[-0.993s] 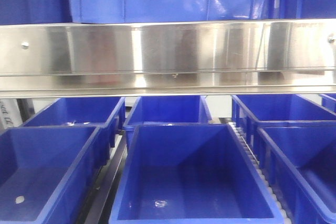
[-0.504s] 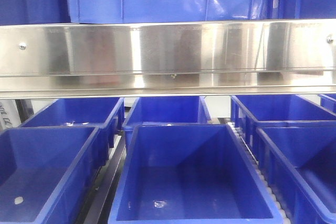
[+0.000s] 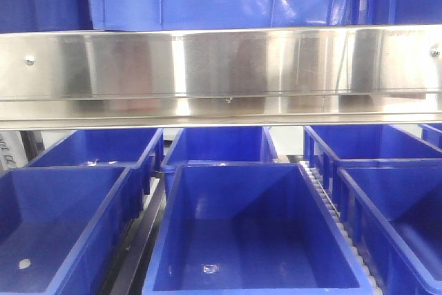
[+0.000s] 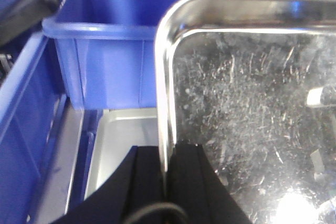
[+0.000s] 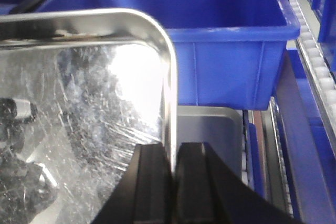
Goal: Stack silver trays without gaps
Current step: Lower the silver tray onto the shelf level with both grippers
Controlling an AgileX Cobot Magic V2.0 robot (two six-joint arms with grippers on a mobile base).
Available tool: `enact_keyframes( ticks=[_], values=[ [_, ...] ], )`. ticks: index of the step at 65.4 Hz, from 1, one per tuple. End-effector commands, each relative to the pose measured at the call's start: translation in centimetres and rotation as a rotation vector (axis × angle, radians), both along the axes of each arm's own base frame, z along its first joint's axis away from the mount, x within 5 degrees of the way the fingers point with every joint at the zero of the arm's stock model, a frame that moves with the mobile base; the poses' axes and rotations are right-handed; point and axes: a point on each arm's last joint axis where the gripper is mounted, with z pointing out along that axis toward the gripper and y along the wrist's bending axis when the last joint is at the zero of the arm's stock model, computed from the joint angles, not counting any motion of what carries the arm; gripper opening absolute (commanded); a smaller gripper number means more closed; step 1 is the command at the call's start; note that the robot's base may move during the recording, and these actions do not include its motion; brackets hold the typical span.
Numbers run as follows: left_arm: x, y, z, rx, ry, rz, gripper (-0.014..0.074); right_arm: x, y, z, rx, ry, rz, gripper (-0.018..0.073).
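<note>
A scratched silver tray (image 4: 252,108) fills the left wrist view; my left gripper (image 4: 166,153) is shut on its left rim, one finger inside and one outside. The same tray shows in the right wrist view (image 5: 79,108), where my right gripper (image 5: 171,150) is shut on its right rim. The tray is held above a second silver tray, whose corner shows below it in the left wrist view (image 4: 123,140) and in the right wrist view (image 5: 210,129). Neither tray nor gripper shows in the front view.
A blue bin (image 4: 110,61) stands just behind the trays; it also shows in the right wrist view (image 5: 231,51). A roller rail (image 5: 315,56) runs along the right. In the front view a long steel rail (image 3: 221,67) spans above several blue bins (image 3: 248,233).
The front view has barely shifted; the bins and steel rail stand as before. Nothing else visibly changed.
</note>
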Motion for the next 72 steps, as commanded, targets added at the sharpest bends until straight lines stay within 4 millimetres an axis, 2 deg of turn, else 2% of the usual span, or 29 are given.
enact_keyframes(
  ticks=[1, 13, 22, 31, 45, 56, 72],
  values=[
    [1.1, 0.8, -0.1, 0.012, -0.009, 0.031, -0.0016, 1.2, 0.2, -0.2, -0.020, -0.031, -0.008, -0.0015],
    [4.7, 1.0, -2.0, -0.067, 0.065, -0.057, -0.0016, 4.6, 2.3, -3.3, -0.041, 0.061, 0.018, -0.0015],
    [8.0, 1.5, -4.7, -0.114, 0.176, -0.092, -0.0016, 7.7, 3.2, -5.2, -0.034, 0.119, 0.010, -0.0015],
    [10.6, 1.9, -7.4, -0.109, 0.253, -0.062, -0.0016, 10.5, 3.1, -6.6, -0.005, 0.178, 0.031, -0.0015],
    [12.8, 1.0, -10.7, -0.061, 0.328, -0.057, -0.0016, 14.1, 2.1, -10.1, 0.018, 0.301, 0.030, -0.0015],
    [14.0, 0.5, -13.2, -0.036, 0.396, -0.047, -0.0016, 15.1, 1.9, -12.1, -0.001, 0.364, 0.018, -0.0015],
    [14.9, 0.0, -15.4, -0.012, 0.457, -0.037, -0.0016, 16.1, 2.2, -14.1, -0.016, 0.413, 0.015, -0.0015]
  ],
)
